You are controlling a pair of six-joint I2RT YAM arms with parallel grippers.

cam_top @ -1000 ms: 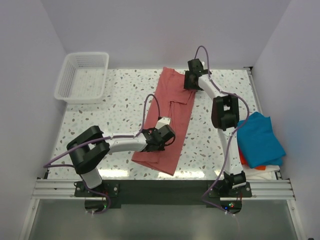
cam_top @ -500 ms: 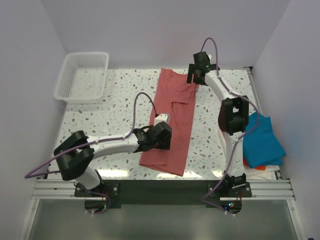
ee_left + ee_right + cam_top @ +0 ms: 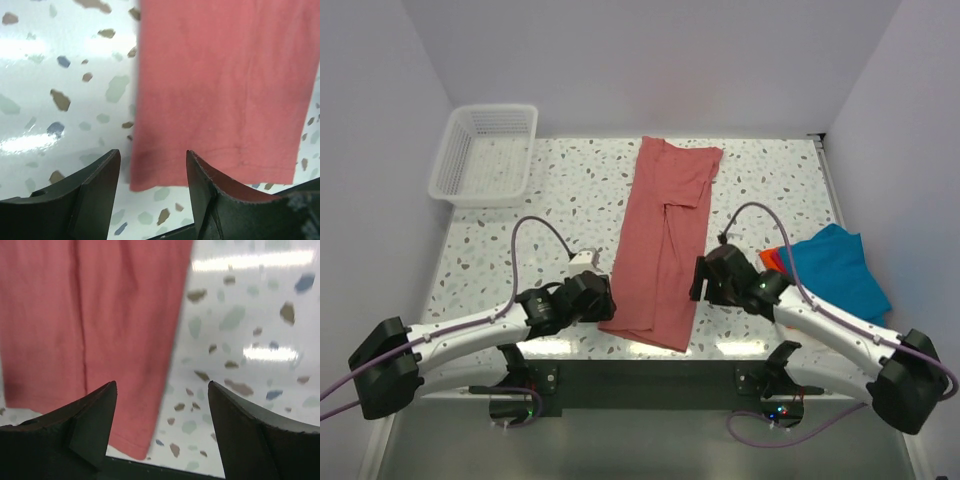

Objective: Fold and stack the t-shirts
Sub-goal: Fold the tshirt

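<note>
While the salmon-red t-shirt (image 3: 665, 240) lies as a long narrow strip down the middle of the table (image 3: 520, 230), reaching from the far edge to the near edge, you have both arms low at its near end. Your left gripper (image 3: 602, 300) sits just beside the strip's left side, fingers spread wide and holding nothing. Its wrist view shows the near-left hem corner framed right between them. Your right gripper (image 3: 702, 280) mirrors it off the right side, also wide apart and empty, with the cloth's right border running up between its fingers.

The lengthwise folding looks finished, so this reads as the start of the crosswise fold. Next, each gripper needs to come down on its own near corner and pinch every layer, not just the top one. Then both should lift level and carry the hem toward the far edge together, or the strip will skew.

The teal-blue t-shirt (image 3: 840, 275) waits at the right edge on top of the orange t-shirt (image 3: 772, 258), neither yet spread out. The white basket (image 3: 480, 193) sits at the far-left corner, well apart from all this.
</note>
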